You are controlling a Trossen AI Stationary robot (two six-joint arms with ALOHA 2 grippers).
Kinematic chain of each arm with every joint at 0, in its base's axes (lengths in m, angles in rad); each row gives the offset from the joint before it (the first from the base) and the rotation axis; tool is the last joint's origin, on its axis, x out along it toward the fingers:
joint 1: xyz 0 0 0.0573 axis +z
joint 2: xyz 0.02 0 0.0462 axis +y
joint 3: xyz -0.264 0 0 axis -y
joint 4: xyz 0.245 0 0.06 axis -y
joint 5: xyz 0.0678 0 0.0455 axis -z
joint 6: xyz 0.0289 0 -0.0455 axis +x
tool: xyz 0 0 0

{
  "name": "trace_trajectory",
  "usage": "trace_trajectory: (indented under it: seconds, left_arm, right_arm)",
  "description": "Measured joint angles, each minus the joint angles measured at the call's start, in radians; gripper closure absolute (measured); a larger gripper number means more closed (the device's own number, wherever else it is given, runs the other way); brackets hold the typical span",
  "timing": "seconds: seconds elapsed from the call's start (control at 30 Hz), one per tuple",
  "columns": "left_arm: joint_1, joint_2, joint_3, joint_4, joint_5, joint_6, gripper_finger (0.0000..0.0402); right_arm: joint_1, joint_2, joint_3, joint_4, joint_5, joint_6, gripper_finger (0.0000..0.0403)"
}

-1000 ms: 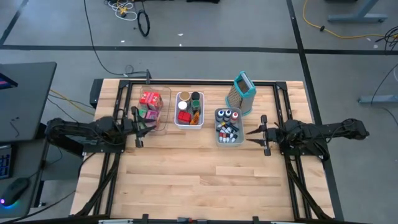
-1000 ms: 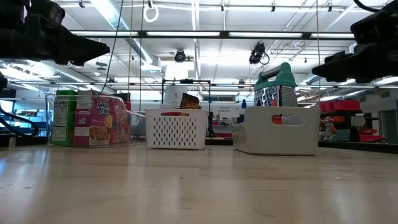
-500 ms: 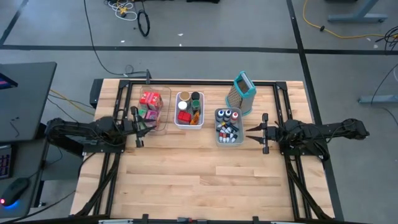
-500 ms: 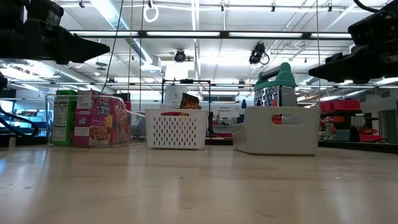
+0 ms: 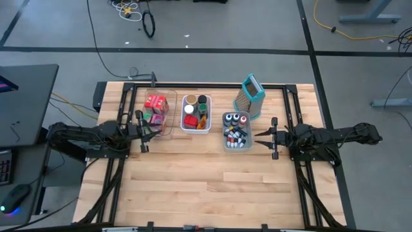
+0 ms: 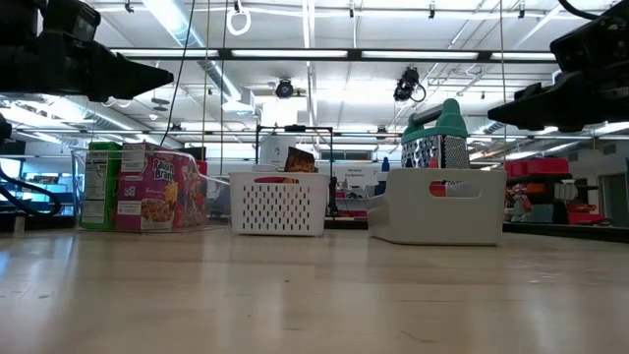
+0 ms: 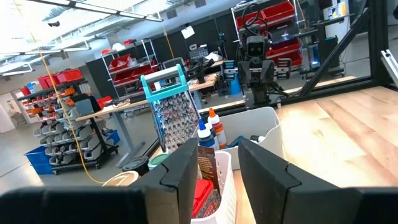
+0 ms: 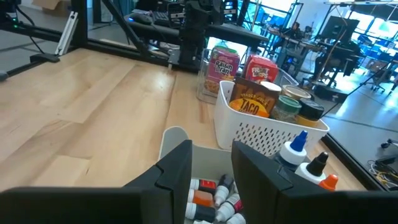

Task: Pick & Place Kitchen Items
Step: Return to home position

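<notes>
Holding everything is the big light wooden table [image 5: 212, 187]. The black left gripper [image 5: 154, 131] hangs beside the clear plastic bin [image 5: 172, 117], its two fingers spread apart with nothing between them. The black right gripper [image 5: 257, 140] hangs just beside the grey plastic bin [image 5: 238, 149], spread apart and empty too. The tiny coloured bottles [image 5: 237, 136] lie inside that grey bin, outside both jaws.

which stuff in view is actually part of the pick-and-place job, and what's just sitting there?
Job:
cereal boxes in the clear bin
jars in the white bin
small bottles in the grey bin

Lying about:
grater
black desk beside the table
</notes>
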State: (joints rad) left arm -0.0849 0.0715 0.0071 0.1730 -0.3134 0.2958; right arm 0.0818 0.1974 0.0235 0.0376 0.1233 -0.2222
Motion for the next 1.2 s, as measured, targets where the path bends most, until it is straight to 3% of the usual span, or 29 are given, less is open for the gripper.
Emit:
trace_trajectory:
  seconds: [1.2]
  left_arm:
    - [0.000,0.000,-0.001,0.000,0.000,0.000,0.0276]
  right_arm:
    - [0.000,0.000,0.000,-0.001,-0.008,0.027,0.0280]
